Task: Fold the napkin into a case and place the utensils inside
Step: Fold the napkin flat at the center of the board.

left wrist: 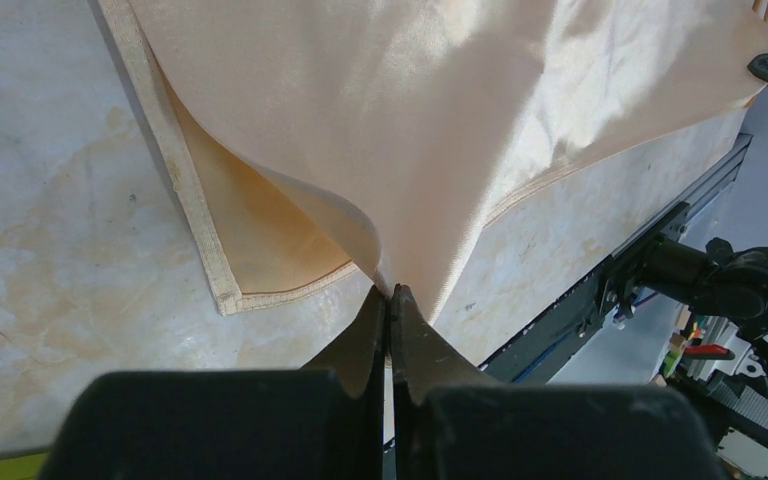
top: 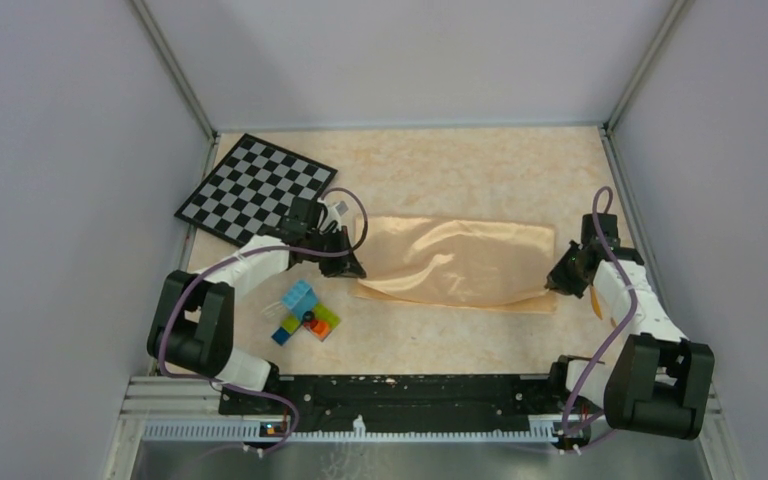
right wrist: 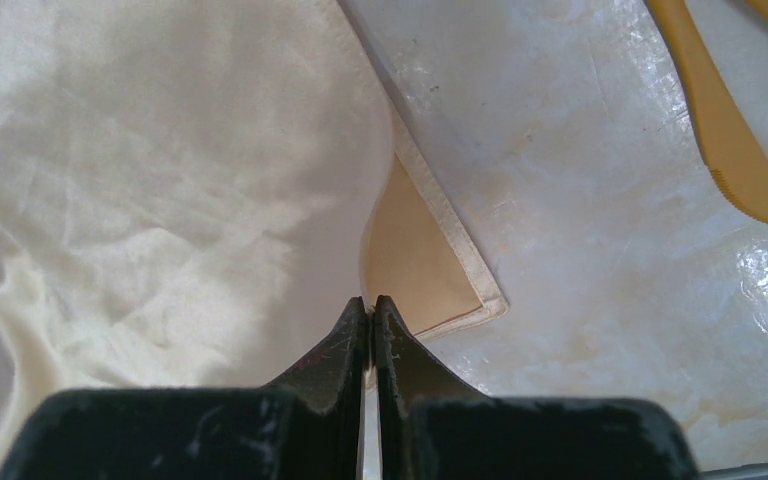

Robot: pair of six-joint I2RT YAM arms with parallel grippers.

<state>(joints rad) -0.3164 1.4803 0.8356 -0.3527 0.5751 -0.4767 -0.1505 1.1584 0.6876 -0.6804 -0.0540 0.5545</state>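
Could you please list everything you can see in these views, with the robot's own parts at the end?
napkin: one, peach-orange, doubled over at the table's middle.
utensils: two partly seen, orange-yellow, beside the napkin's right end.
checkerboard: one, black and white, far left.
toy bricks: one cluster, blue, green and orange, near left.
table: one, marbled beige.
left gripper: one, black, shut on the napkin's left end.
right gripper: one, black, shut on the napkin's right end.
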